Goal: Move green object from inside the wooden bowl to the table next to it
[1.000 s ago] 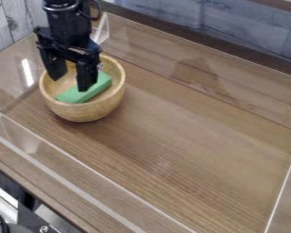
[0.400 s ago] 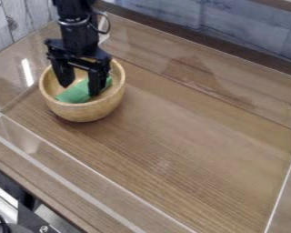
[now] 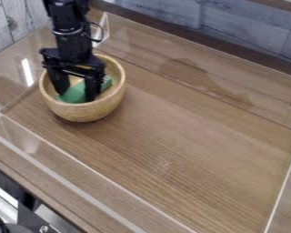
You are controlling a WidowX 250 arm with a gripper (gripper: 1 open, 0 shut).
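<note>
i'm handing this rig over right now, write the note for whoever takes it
Gripper: open, pointing down into the wooden bowl, fingers on either side of the green object. No grip visible yet.
Green object: lying inside the bowl, partly hidden by the fingers.
Wooden bowl: on the table, near its far left corner.
Done: approach to the block.
Left: close on the block, lift it out, set it on the table beside the bowl, release.
</note>
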